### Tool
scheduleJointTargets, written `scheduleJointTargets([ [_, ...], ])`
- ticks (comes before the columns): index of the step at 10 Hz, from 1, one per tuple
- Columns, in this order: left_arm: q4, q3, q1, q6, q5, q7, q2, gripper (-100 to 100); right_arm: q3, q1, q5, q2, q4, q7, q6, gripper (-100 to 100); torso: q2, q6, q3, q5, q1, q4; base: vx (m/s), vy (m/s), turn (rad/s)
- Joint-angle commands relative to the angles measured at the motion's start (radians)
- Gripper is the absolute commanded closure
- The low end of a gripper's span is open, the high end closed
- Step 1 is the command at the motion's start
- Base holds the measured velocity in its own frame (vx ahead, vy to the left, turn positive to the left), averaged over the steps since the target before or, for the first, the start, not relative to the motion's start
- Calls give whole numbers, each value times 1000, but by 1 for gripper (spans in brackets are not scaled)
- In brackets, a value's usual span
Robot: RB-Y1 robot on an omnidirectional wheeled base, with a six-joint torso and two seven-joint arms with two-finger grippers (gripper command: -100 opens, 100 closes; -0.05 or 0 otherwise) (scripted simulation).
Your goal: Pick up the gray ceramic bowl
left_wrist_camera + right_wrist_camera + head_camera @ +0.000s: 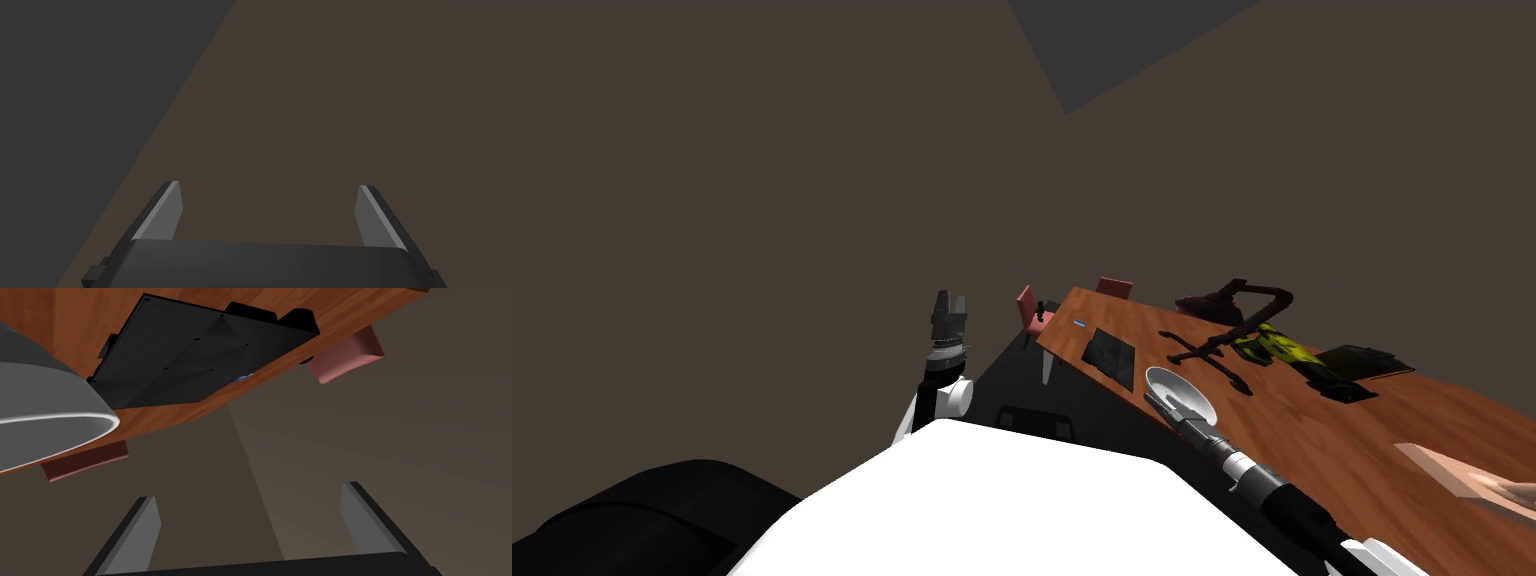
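Your right gripper (250, 493) hangs at the near edge of the wooden counter (1412, 420), jaws spread wide and holding nothing. The pale grey bowl (1184, 388) sits on the counter close to that edge. In the head view the right arm reaches in from 5 o'clock and its dark box meets the bowl's near rim. Whether anything touches, you cannot tell.

In the right wrist view the bowl (40, 403) curves in just beside one finger (135, 533). It lies outside the jaws, and only brown floor (300, 438) shows between them.

A flat black slab (1109, 355) lies on the counter near the bowl, at its 10 o'clock in the head view. A yellow-and-black object (1277, 343) lies farther along at the bowl's 2 o'clock, well apart from it. Two red chairs (1115, 288) stand at the counter's far end, toward 11 o'clock.

Your left gripper (949, 303) is raised well clear of the counter, at the bowl's 9 o'clock. Its jaws are likewise spread and empty in the left wrist view (268, 187).
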Motion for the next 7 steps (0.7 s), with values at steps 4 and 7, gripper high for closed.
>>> scheduleJointTargets([
  [4,0,0,0,0,0,0,0,0,32,2,49,-75,129,43,28,-100,-1,1,-1,0,1,0,36,79,103],
  [7,0,0,0,0,0,0,0,0,44,1,67,-106,181,58,39,-100,0,1,0,0,-2,0,29,44,62],
])
